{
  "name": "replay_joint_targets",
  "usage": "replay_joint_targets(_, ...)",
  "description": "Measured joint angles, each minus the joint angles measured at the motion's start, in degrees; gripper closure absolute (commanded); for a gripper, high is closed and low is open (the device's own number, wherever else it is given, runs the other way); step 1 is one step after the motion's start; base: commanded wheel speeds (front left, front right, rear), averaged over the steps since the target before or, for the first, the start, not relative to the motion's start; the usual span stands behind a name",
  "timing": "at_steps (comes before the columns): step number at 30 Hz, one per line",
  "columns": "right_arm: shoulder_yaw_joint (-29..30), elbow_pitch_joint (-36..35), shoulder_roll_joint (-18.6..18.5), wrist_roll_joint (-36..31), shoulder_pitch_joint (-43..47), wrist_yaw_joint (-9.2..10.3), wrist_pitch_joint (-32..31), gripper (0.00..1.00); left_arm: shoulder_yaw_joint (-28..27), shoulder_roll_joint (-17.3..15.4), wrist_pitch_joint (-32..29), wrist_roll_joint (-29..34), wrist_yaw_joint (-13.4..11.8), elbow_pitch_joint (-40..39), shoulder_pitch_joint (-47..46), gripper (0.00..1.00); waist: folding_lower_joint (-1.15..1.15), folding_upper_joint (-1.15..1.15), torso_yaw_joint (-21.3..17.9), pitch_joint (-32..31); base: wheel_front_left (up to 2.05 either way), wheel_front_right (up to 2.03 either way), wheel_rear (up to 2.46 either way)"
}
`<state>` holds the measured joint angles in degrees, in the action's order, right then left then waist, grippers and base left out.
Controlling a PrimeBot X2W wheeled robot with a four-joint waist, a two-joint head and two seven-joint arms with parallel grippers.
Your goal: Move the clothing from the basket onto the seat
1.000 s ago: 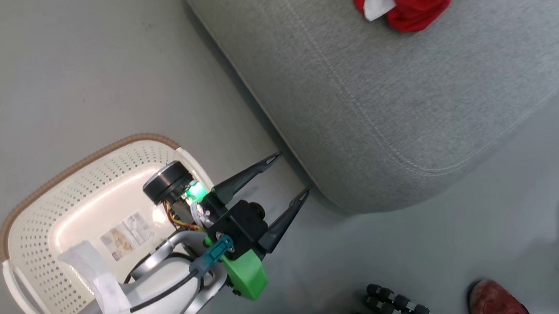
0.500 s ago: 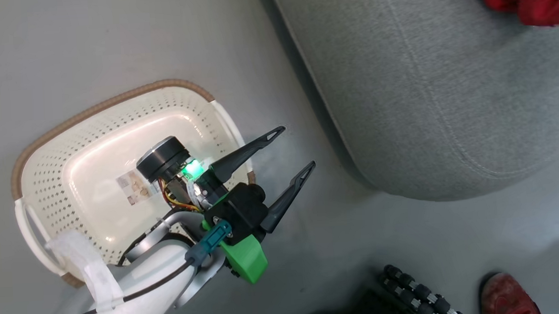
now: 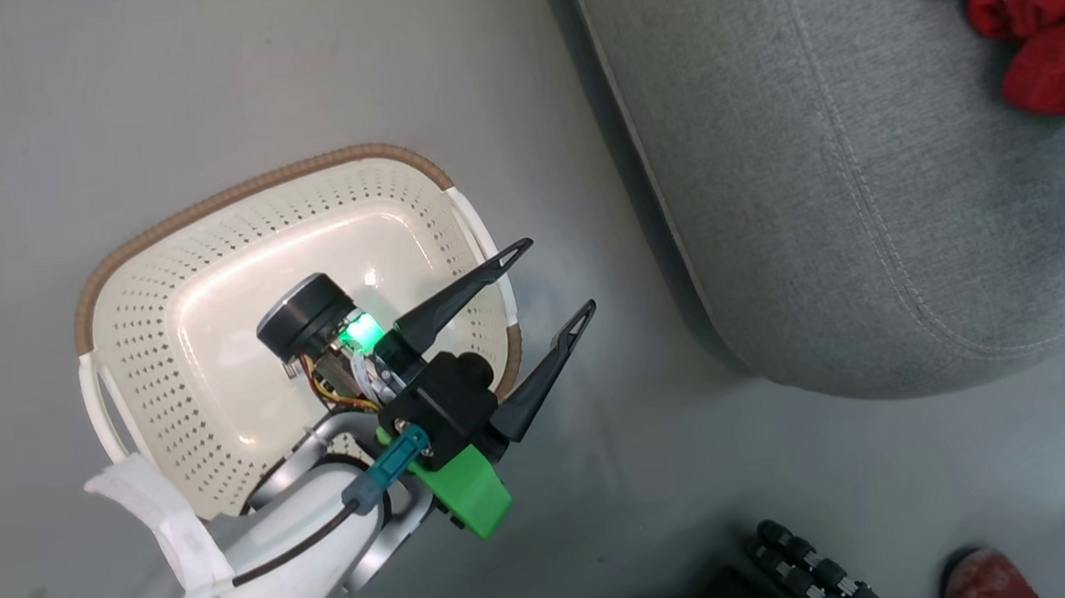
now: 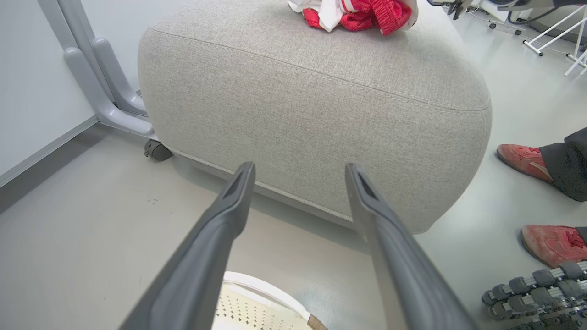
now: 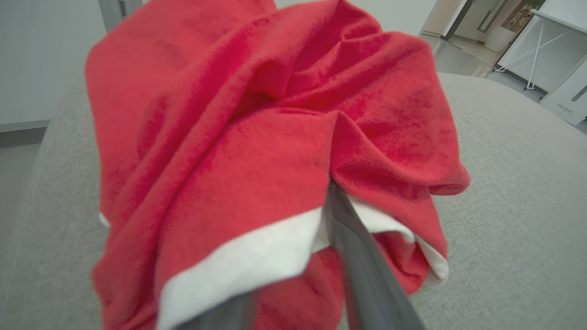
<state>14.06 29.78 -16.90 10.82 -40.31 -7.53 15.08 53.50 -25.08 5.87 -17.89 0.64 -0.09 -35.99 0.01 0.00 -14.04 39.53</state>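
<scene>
Hovering left end effector (image 3: 558, 274) apart by basket (image 3: 253, 181) rim | right end effector (image 5: 293, 192): cannot tell

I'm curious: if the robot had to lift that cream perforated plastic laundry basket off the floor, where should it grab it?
Probably a white side handle, coming down from above. The cream perforated plastic basket sits upright, mouth up, and the handle is a thin strip along the rim that two fingers could straddle. The open left gripper hangs close to this one.
</scene>
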Motion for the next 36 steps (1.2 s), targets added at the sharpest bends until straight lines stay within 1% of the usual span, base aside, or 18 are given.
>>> replay_joint_targets(3, 1.1, -4.7, 0.9, -2.8, 4.7, 0.00, 0.0, 0.00, -0.3, 1.1, 1.9, -0.7, -1.0, 1.5, 1.2, 0.00, 0.00, 0.00, 0.0, -2.0, 0.00, 0.00, 0.00)
replay_joint_targets(8, 3.3, -10.2, 2.8, -5.2, 14.9, 0.00, 0.0, 0.00, -2.8, 3.7, 6.4, -3.7, -4.1, 5.2, 4.8, 0.00, -0.01, 0.00, 0.3, -6.3, 0.00, 0.00, 0.00)
replay_joint_targets(11, 3.7, -12.9, 4.0, -5.8, 20.3, 0.00, 0.0, 0.00, -4.6, 5.2, 8.3, -5.1, -5.9, 7.1, 7.3, 0.00, 0.00, 0.00, 0.7, -9.3, 0.00, 0.00, 0.00)
replay_joint_targets(15, 2.3, -16.9, 5.6, -5.8, 26.1, 0.00, 0.0, 0.00, -8.6, 7.3, 8.9, -6.3, -8.1, 8.3, 11.5, 0.00, -0.01, 0.00, 1.4, -13.6, 0.00, 0.00, 0.00)
replay_joint_targets(17, 0.5, -19.1, 6.0, -5.6, 28.3, 0.00, 0.0, 0.00, -12.3, 9.0, 9.1, -5.6, -9.2, 6.7, 13.6, 0.00, -0.01, 0.00, 2.0, -15.8, 0.00, 0.00, 0.00)
replay_joint_targets(19, -2.0, -20.6, 6.7, -5.2, 30.2, 0.00, 0.0, 0.00, -15.6, 10.2, 9.3, -4.7, -9.5, 5.5, 16.2, 0.00, -0.01, 0.00, 2.8, -17.8, 0.00, 0.00, 0.00)
replay_joint_targets(22, -5.4, -22.1, 7.1, -4.0, 32.4, 0.00, 0.0, 0.00, -20.7, 12.5, 9.3, -2.7, -9.4, 3.9, 20.9, 0.00, -0.01, 0.00, 4.3, -20.7, 0.00, 0.00, 0.00)
replay_joint_targets(25, -9.3, -22.8, 7.2, -2.7, 34.1, 0.00, 0.0, 0.00, -25.8, 15.0, 9.3, -0.4, -8.0, 2.5, 25.2, 0.00, -0.01, 0.00, 6.3, -23.6, 0.00, 0.00, 0.00)
replay_joint_targets(28, -12.0, -23.3, 7.7, -1.2, 35.5, 0.00, 0.0, 0.00, -30.0, 16.8, 9.3, 1.9, -6.4, 2.0, 29.5, 0.00, -0.01, 0.00, 8.5, -26.3, 0.00, 0.00, 0.00)
replay_joint_targets(30, -14.2, -23.7, 8.0, -1.1, 36.6, 0.00, 0.0, 0.00, -32.9, 17.8, 9.3, 3.8, -5.5, 1.6, 32.1, 0.00, -0.01, 0.00, 10.1, -28.1, 0.00, 0.00, 0.00)
replay_joint_targets(36, -17.3, -25.4, 9.6, -0.7, 38.7, 0.00, 0.0, 0.00, -39.5, 20.1, 9.3, 6.7, -3.1, 1.0, 38.7, 0.00, -0.01, 0.00, 14.2, -33.2, 0.00, 0.00, 0.00)
